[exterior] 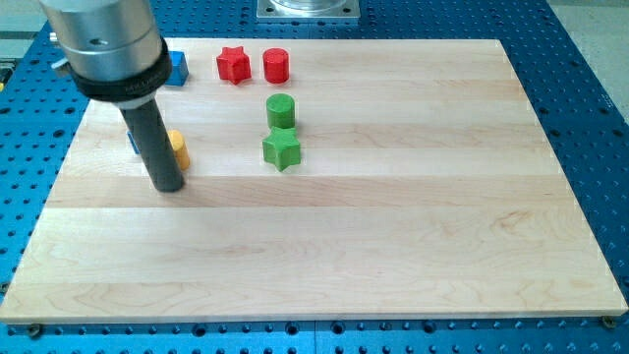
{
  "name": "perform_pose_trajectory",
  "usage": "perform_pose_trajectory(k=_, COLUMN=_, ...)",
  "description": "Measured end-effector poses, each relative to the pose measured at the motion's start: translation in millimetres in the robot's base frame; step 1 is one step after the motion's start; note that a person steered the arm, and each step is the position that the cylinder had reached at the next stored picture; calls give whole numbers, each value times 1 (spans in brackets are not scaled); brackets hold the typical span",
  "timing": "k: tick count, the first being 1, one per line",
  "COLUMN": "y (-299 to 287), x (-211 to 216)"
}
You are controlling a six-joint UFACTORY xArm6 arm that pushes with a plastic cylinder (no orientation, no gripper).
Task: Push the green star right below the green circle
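Note:
The green star (281, 150) lies on the wooden board just below the green circle (280, 110), the two nearly touching, a little left of the board's middle near the view's top. My tip (169, 185) rests on the board well to the left of the green star and slightly lower. It is apart from both green blocks. A yellow block (178, 148) sits just right of the rod, partly hidden by it.
A red star (233, 65) and a red circle (276, 66) sit near the board's top edge. A blue block (177, 69) shows beside the arm at top left, and another blue piece (132, 143) peeks out left of the rod.

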State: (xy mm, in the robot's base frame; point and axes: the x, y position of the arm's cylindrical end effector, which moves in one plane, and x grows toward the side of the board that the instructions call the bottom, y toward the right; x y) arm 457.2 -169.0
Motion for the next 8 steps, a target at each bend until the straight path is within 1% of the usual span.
perform_pose_trajectory(k=1, y=0, x=-38)
perform_pose_trajectory(k=2, y=13, x=-41)
perform_pose_trajectory(k=3, y=6, x=-9)
perform_pose_trajectory(k=4, y=49, x=22)
perform_pose_trajectory(k=5, y=104, x=23)
perform_pose_trajectory(k=6, y=124, x=-8)
perform_pose_trajectory(k=7, y=117, x=-31)
perform_pose_trajectory(k=8, y=121, x=-33)
